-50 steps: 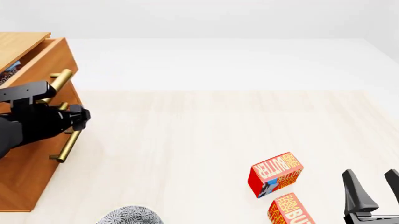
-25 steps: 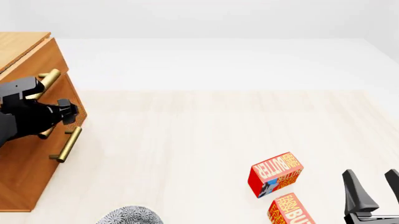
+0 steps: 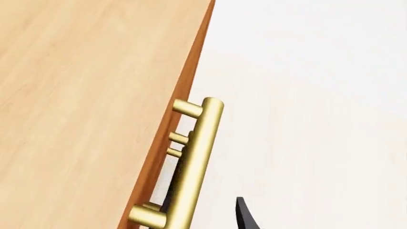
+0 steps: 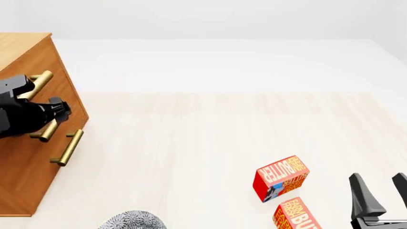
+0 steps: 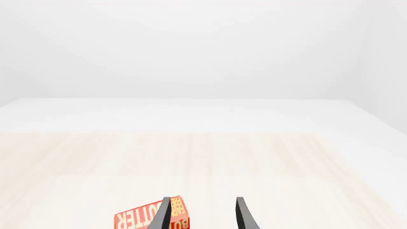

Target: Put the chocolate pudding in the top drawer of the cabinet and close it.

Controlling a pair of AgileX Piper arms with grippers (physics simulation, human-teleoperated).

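Left gripper [image 4: 54, 109], a black mass at the far left of the front view, presses against the front of the top drawer [image 4: 58, 81] of the cabinet [image 4: 25, 157], just beside its brass bar handle [image 4: 37, 84]. Whether its fingers are spread or together cannot be told: the front view shows only a dark bulk, and the left wrist view shows one black fingertip near the handle [image 3: 190, 162]. Right gripper [image 4: 383, 194] rests at the near right corner with its two fingers parted and nothing between them.

No chocolate pudding shows in any current view; judging by the drawer front sitting flush with the cabinet face, it is probably shut inside. As a small cardboard box it would be light and fairly stiff, easy to pinch across its narrow sides, though the corners could crush.

The drawer looks rigid and slides on a straight line. The brass bar is smooth and may be slippery, so a flat push on the wood front beside it seems safer than a grip.

Compared with a second ago, the drawer has gone from standing well out of the cabinet, with its inside partly visible, to fully closed, and the left gripper has travelled leftward with it. Two red-orange butter boxes [image 4: 280, 177] [image 4: 294, 215] at the near right are unmoved, as is the right gripper.
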